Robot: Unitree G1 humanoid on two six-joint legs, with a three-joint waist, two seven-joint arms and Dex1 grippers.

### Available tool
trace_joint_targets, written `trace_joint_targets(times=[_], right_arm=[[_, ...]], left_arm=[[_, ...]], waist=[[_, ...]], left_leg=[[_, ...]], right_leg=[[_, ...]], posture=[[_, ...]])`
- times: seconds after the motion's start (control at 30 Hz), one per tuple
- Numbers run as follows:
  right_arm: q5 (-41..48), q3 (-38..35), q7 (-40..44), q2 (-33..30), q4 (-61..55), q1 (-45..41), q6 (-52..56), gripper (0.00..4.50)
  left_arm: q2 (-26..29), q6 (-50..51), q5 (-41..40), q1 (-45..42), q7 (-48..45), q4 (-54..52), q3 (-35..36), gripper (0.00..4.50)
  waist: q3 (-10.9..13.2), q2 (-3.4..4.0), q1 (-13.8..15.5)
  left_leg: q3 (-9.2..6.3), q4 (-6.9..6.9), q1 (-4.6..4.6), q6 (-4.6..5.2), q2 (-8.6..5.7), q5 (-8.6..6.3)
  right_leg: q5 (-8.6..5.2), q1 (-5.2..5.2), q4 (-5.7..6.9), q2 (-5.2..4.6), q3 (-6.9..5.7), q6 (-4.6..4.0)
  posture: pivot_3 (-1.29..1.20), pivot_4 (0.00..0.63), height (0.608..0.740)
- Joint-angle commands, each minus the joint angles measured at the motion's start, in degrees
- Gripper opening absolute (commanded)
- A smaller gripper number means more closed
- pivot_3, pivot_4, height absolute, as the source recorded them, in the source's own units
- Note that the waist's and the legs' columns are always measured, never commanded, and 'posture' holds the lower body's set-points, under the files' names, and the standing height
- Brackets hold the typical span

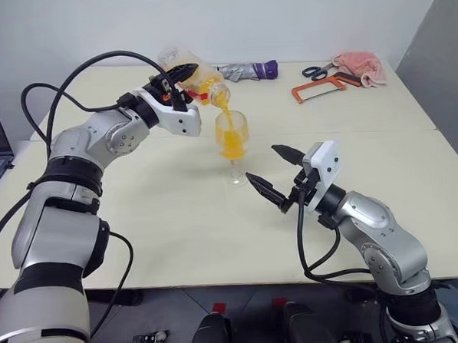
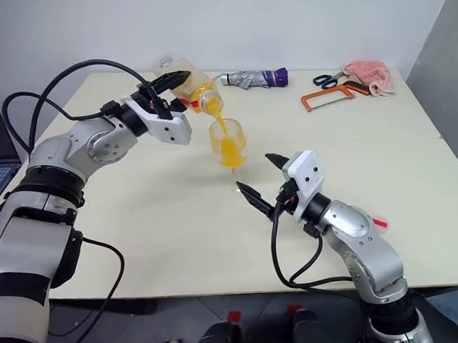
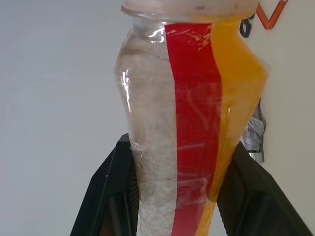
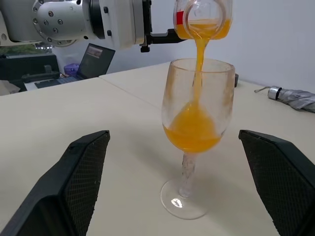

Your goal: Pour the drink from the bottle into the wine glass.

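- The left gripper pinches the small clear red-labelled plastic bottle, tipped above the clear stemmed wine glass.
- Orange-yellow drink streams in; a steady tilt should avoid splashing.
- The right gripper waits spread beside the stem.

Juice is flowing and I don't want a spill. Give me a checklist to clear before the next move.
1. Left claw clamped on the clear squarish plastic bottle with the red label strip: ok.
2. Orange-yellow drink stream landing inside the clear stemmed wine glass: ok.
3. Glass upright, foot flat on the cream table: ok.
4. Room left in the bowl, roughly a third full: ok.
5. Right claw open, beside the stem without touching: ok.
6. Drink left in the bottle: ok.
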Motion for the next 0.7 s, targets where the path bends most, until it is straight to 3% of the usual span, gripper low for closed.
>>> trace_joint_targets(times=[0.03,0.7], right_arm=[[-0.03,0.02,-0.16,0.51,-2.03,-0.13,-1.68,4.5],[-0.11,0.13,0.1,0.76,-2.16,0.22,-1.31,4.5]], left_arm=[[1.31,-0.11,-0.02,-3.04,1.69,-0.26,0.15,1.67],[1.18,-0.07,0.24,-4.02,2.98,1.1,-1.31,1.67]], waist=[[0.0,0.0,0.0],[0.0,0.0,-0.03]], left_leg=[[0.01,0.0,0.0,0.0,-0.01,0.0],[0.05,0.0,0.0,-0.08,-0.01,0.05]], right_leg=[[0.0,0.0,0.0,0.0,0.0,0.0],[0.0,0.0,0.02,0.0,0.0,0.0]], posture=[[0.0,0.15,0.74],[0.0,0.15,0.74]])
